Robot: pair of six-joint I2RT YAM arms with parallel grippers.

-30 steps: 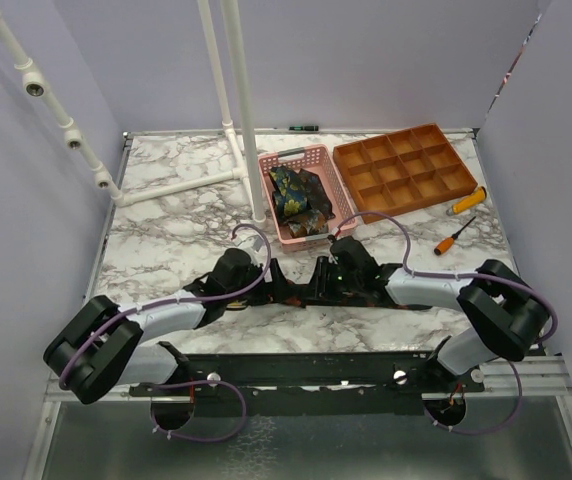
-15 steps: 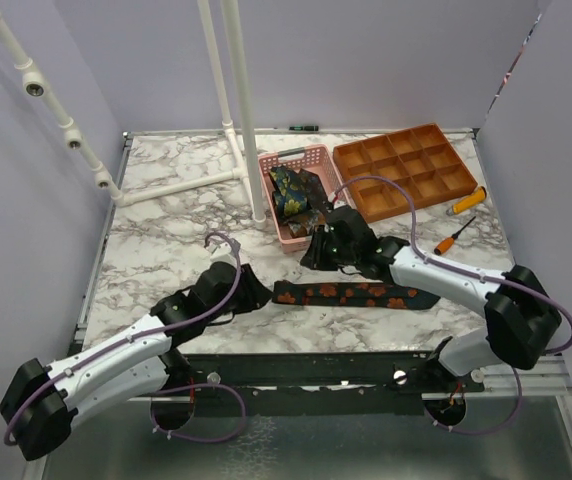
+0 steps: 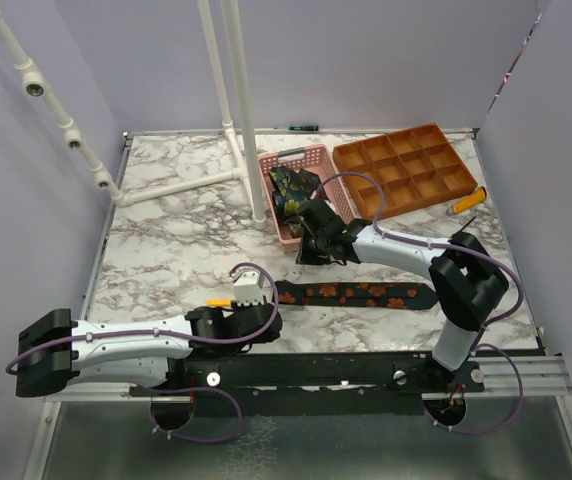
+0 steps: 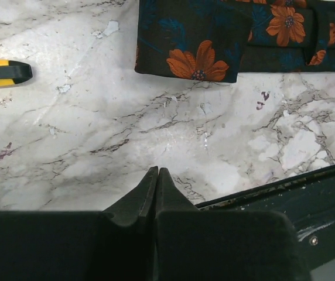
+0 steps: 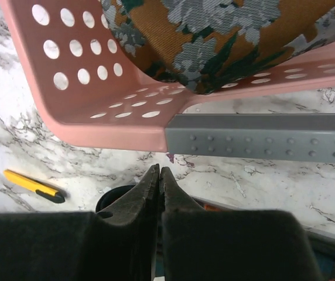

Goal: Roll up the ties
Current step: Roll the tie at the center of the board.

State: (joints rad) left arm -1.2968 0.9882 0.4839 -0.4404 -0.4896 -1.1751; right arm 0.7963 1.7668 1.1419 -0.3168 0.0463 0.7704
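The table [image 3: 166,230] is white marble veined in grey. The flat tie [image 3: 356,294] is dark navy with orange flowers. At twelve o'clock from it, the pink perforated basket [image 3: 296,156] holds ties [image 3: 288,188] in navy with yellow-green paisley. At two o'clock, the tray [image 3: 404,170] is orange-brown.

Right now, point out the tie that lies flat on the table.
The dark tie with orange flowers, stretched across the table; the other ties sit bunched in the pink basket.
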